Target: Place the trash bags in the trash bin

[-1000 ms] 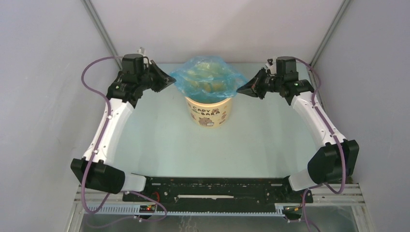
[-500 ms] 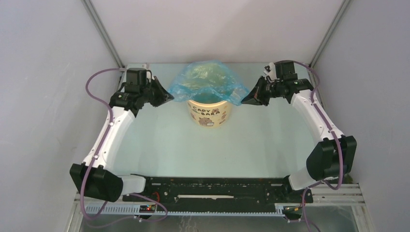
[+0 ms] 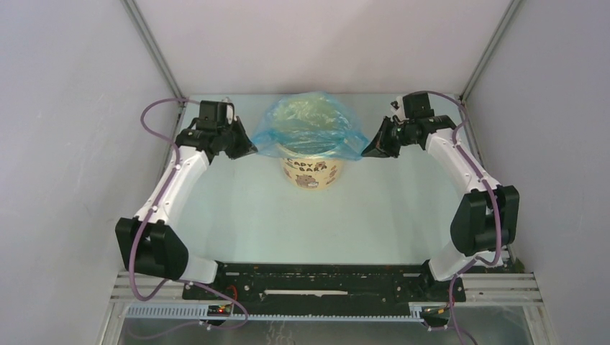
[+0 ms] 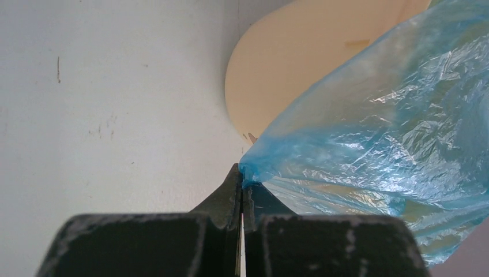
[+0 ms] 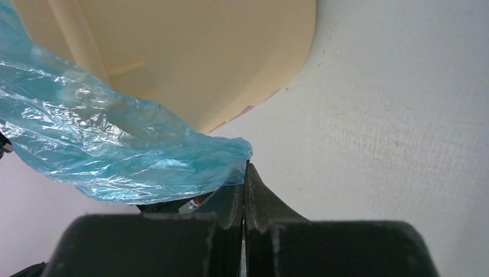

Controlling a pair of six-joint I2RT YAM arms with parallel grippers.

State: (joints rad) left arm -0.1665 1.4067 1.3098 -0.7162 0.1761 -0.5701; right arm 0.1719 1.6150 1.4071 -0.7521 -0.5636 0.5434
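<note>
The translucent light-blue trash bag (image 3: pixel 309 128) is stretched over the mouth of the pale-yellow trash bin (image 3: pixel 311 171), which stands at the table's far middle with "CAPY BARA" lettering facing me. My left gripper (image 3: pixel 249 149) is shut on the bag's left edge, left of the bin. My right gripper (image 3: pixel 365 152) is shut on the bag's right edge. In the left wrist view the gripper (image 4: pixel 242 173) pinches the bag (image 4: pixel 380 138) beside the bin's wall (image 4: pixel 288 63). In the right wrist view the gripper (image 5: pixel 246 168) pinches the bag (image 5: pixel 115 156) beside the bin (image 5: pixel 202 52).
Grey enclosure walls stand close on the left, right and far sides. The black mounting rail (image 3: pixel 316 280) with both arm bases runs along the near edge. Pale table surface (image 3: pixel 309 223) lies between the bin and the rail.
Both grippers have come down and a little toward me with the bag's edges. The bag has dropped from a raised bunch and now lies spread over the bin's rim.
</note>
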